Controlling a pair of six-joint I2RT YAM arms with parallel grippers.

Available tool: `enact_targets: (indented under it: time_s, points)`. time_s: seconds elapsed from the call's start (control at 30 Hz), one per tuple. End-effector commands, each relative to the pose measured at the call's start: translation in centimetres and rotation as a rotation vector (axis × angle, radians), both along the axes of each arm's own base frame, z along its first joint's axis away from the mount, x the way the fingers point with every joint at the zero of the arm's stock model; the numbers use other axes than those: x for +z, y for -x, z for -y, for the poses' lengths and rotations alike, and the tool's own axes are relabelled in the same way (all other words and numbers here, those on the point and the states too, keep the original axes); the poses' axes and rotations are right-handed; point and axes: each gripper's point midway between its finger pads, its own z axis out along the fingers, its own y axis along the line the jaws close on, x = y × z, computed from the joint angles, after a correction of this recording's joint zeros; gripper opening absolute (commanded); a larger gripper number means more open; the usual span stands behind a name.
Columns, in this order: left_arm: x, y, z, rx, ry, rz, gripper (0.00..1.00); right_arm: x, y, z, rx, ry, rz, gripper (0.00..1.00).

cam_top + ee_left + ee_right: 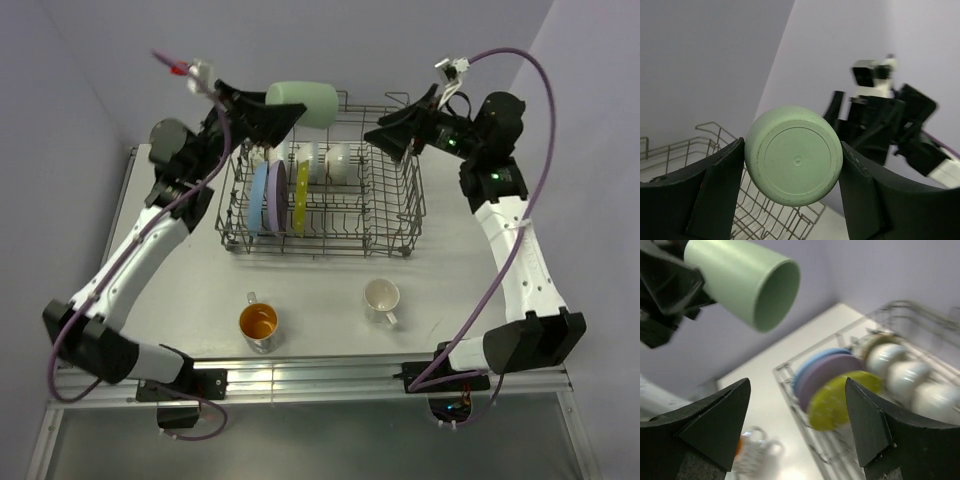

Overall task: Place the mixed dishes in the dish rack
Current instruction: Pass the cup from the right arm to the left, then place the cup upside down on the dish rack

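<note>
**Green cup held sideways over the rack, two cups not yet loaded**

The left pincer (pixel 791 156) is closed on the pale green cup (pixel 312 103), its fingers pressing the cup's sides close to the base. The cup lies horizontal in the air above the far left part of the dish rack (pixel 410 215). Its flat bottom faces the left wrist camera and its open mouth points toward the right arm. Gripping near the base probably keeps the rim free, so the cup can be tipped mouth-down onto the tines. It is clear of the wires and not yet lowered.

The right pincer (pixel 797 385) is spread wide with nothing in it. It hangs over the rack's far right corner, facing the cup's mouth. That could be a ready pose for a handover or just standing clear; the views cannot settle which.

Inside the rack, the blue plate (pixel 260 197), lavender plate (pixel 274 195) and yellow-green plate (pixel 301 193) stand on edge between tines in the left half. The blue and lavender ones sit just beside each other. White bowls (pixel 338 160) sit behind them along the back row, so free slots look to be on the right side.

The orange-inside cup (pixel 259 323) and white mug (pixel 381 298) stand upright on the tabletop (pixel 460 270) in front of the rack, well apart. The task reads as over halfway done.
</note>
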Motion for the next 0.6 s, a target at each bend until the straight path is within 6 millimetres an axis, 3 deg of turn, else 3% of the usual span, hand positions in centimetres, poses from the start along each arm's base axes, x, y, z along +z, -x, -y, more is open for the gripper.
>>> enact_targets:
  time_s: [0.0,0.03,0.07,0.1,0.23,0.27,0.3,0.37,0.57]
  points:
    - [-1.9,-4.3,1.8,0.019,-0.033,-0.169,0.00,-1.7,-0.7,4.8,-0.237,0.234,0.076,0.84]
    - [-2.5,-5.3,2.4,0.020,-0.045,-0.193,0.00,-1.7,-1.2,6.5,-0.311,0.252,0.079,0.84]
    - [-4.9,-7.4,3.9,0.020,-0.077,-0.249,0.00,-2.2,-1.4,7.3,-0.346,0.288,0.087,0.84]
    - [-4.3,-8.0,4.5,0.019,-0.086,-0.258,0.00,-2.5,-1.6,7.9,-0.377,0.305,0.082,0.84]
    - [-7.5,-11.7,8.7,0.007,-0.185,-0.304,0.00,-4.0,-2.8,11.4,-0.509,0.392,0.069,0.85]
    - [-10.2,-12.8,10.6,-0.001,-0.223,-0.336,0.00,-4.4,-3.1,12.3,-0.535,0.402,0.057,0.85]
    - [-8.9,-13.3,11.1,0.010,-0.215,-0.302,0.00,-4.9,-3.2,12.7,-0.545,0.406,0.043,0.85]
    - [-10.2,-14.5,13.3,0.013,-0.244,-0.283,0.00,-5.9,-3.5,13.9,-0.575,0.417,0.014,0.86]
    - [-14.9,-17.4,17.1,0.097,-0.314,-0.267,0.00,-8.3,-3.8,16.3,-0.628,0.443,-0.072,0.86]
